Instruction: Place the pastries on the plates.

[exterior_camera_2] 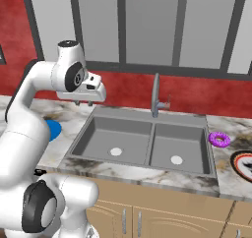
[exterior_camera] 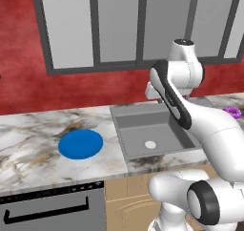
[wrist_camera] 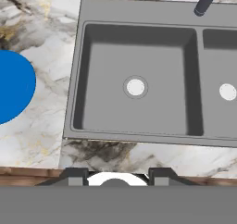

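In the left base view the blue plate [exterior_camera: 80,144] is lying on the marble worktop [exterior_camera: 28,144] at nine o'clock of the sink [exterior_camera: 152,130] and the purple donut [exterior_camera: 233,111] at three o'clock, in the right base view the open, empty end effector [exterior_camera_2: 83,103] is hanging over the sink's left rim with the donut sitting at ten o'clock of the red-rimmed plate [exterior_camera_2: 244,164], and in the hand view the blue plate is showing at nine o'clock of the left basin [wrist_camera: 136,84].

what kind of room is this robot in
A kitchen, rendered rather than real. A double-basin sink with a faucet is set in a marble counter, with wooden cabinet doors below. A blue plate and a purple donut lie on the counter.
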